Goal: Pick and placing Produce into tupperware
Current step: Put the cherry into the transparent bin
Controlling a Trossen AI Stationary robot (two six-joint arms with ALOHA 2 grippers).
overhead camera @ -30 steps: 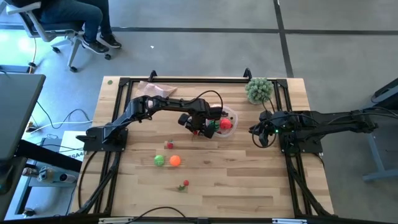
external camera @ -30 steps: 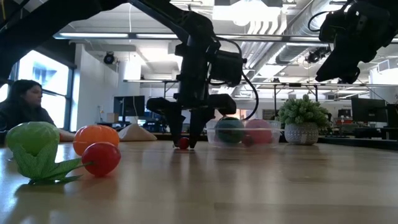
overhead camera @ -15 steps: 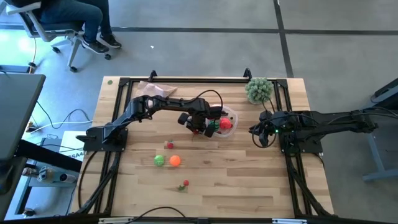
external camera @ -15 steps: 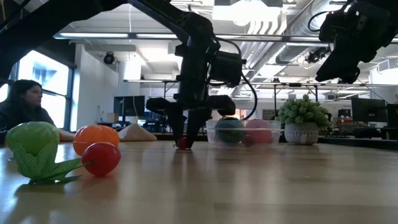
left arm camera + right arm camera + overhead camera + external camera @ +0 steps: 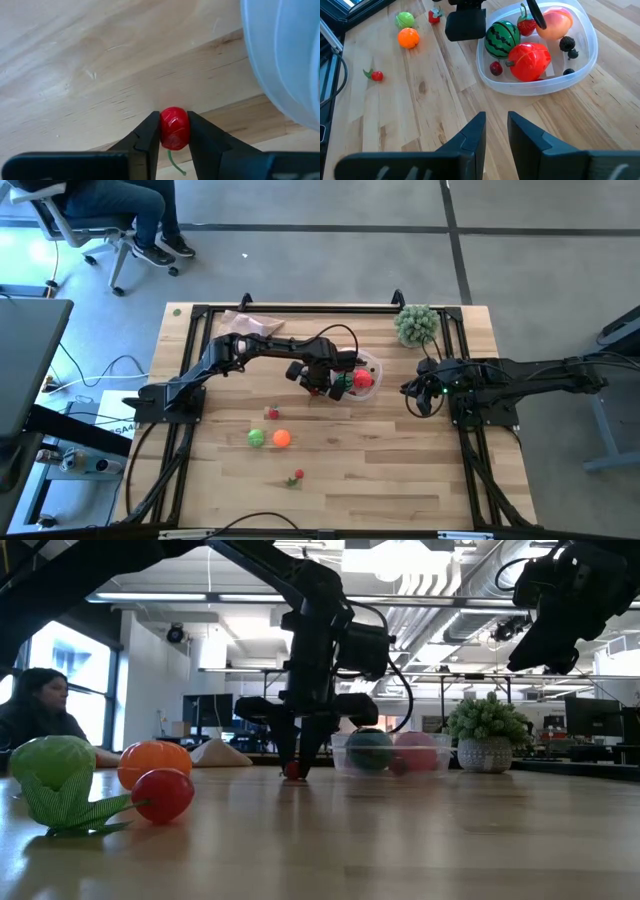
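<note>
As we scan high view: left gripper (image 5: pixel 322 388) low beside tupperware (image 5: pixel 372 366); right gripper (image 5: pixel 412 398) parked, well apart. Low view: fingers narrower vs a sec ago, now pinching red berry (image 5: pixel 292 769) on table (image 5: pixel 400 830). Left wrist: pads touch berry both sides. Right wrist: jaws part-open, empty. We judge grasp set; lift next.

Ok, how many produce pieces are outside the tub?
5: one red berry in the left gripper beside the tub; green ball, orange ball, small red piece, leafy cherry loose on the table.
</note>
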